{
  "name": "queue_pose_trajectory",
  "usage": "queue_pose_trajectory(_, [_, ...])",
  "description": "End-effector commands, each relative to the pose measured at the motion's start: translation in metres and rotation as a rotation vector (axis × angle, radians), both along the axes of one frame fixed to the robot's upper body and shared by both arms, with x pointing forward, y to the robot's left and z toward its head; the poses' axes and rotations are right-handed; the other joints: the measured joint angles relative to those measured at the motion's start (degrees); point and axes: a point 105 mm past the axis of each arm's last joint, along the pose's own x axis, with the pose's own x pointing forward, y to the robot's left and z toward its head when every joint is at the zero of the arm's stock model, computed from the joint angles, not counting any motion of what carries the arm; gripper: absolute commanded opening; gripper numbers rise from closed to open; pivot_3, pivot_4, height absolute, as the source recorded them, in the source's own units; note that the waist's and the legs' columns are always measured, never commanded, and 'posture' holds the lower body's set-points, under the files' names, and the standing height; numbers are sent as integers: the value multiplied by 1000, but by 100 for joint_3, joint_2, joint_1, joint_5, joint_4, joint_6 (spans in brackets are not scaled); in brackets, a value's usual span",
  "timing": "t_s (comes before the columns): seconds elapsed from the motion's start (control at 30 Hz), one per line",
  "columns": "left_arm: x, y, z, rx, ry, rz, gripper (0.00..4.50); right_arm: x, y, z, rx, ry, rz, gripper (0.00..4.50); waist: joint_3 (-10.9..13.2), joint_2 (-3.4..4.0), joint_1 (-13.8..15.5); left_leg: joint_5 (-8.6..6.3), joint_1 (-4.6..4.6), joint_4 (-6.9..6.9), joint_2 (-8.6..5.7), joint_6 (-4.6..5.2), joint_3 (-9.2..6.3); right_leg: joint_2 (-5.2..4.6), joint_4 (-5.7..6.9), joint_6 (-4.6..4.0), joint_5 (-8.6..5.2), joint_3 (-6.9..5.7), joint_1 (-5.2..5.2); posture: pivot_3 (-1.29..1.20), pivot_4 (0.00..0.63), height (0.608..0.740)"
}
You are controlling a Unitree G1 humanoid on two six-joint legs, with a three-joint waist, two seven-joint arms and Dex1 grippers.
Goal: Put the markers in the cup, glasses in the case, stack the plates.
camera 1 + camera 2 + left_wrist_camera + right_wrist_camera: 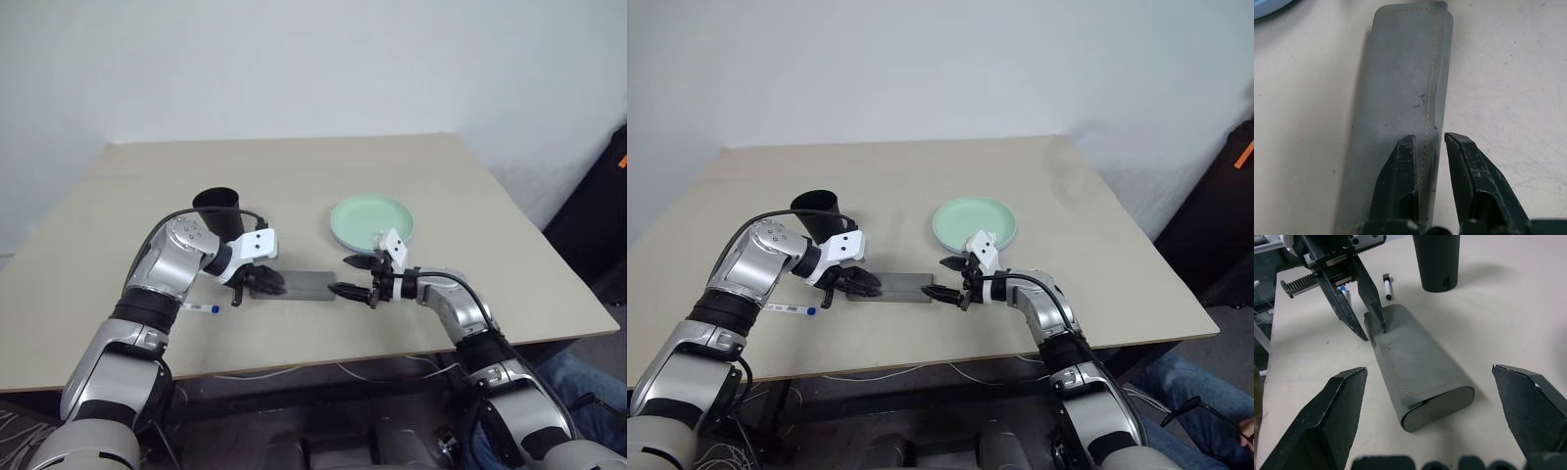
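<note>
Nearest me, the right gripper (1435, 396) — fingers spread wide, empty, facing one end of the grey case (1415, 367) lying flat on the table (470, 196). Left gripper (1430, 166) narrow, straddling the case's other end. Beyond: marker (1387, 286), black cup (219, 211), mint plate (372, 219).

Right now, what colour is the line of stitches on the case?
Yellowish tan, on the grey case. The left wrist view shows it best.
</note>
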Motion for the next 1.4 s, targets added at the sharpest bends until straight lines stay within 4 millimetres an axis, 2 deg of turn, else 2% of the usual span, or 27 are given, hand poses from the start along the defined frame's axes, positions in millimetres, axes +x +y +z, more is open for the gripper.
queue_pose_trajectory(0.03, [14, -13, 36, -186, -103, 69, 888, 2, 0, 15, 38, -47, -6, 4452, 0, -1, 5, 0, -1, 2, 0, 0, 1, 0, 0, 1, 1, 0, 0, 0, 0, 740])
queue_pose_trajectory(0.1, [16, -11, 48, -249, -139, 103, 888, 2, 0, 14, 36, -51, -13, 4452, 0, -1, -1, 0, -3, 3, 0, 0, 1, 0, -1, 2, 1, 1, -1, 0, 0, 740])
queue_pose_trajectory(0.2, [13, 0, 51, -250, -178, 116, 888, 3, -1, 14, 34, -53, -19, 4452, 0, 0, -19, 0, 0, -2, 0, 0, 2, 2, -1, 3, 2, 3, -3, 0, 0, 740])
queue_pose_trajectory(0.5, [-7, 61, 50, 16, -87, 41, 888, 3, 1, 11, 12, -48, -4, 4452, 0, 0, -114, 0, 2, -3, 1, 0, 2, 4, 0, 0, 0, 3, -3, 0, 0, 740])
queue_pose_trajectory(0.67, [-13, 90, 53, 178, -24, 9, 2449, 5, 2, 11, 9, -48, -4, 4452, 1, -1, -107, 0, -2, -2, 1, 0, 0, 4, -1, -9, -5, 2, -3, 0, 0, 740])
queue_pose_trajectory(0.83, [-18, 111, 51, 342, 33, -33, 4276, 6, 2, 10, 4, -51, -13, 4452, 2, -3, -110, 0, -4, -5, 1, 0, 2, 4, 0, -10, -7, 6, -9, 0, 0, 740])
queue_pose_trajectory(0.87, [-18, 116, 49, 376, 45, -39, 4474, 7, 2, 10, 4, -51, -16, 4452, 2, -4, -100, 0, -5, -6, 1, 0, 2, 4, 0, -10, -7, 7, -10, 0, 0, 740])
queue_pose_trajectory(1.4, [-21, 140, 27, 616, 171, -127, 4474, 8, 0, 7, 1, -57, -49, 4452, 2, -9, -96, 0, -11, 4, 1, 1, 8, 4, 8, -11, -8, 15, -16, 0, 0, 740])
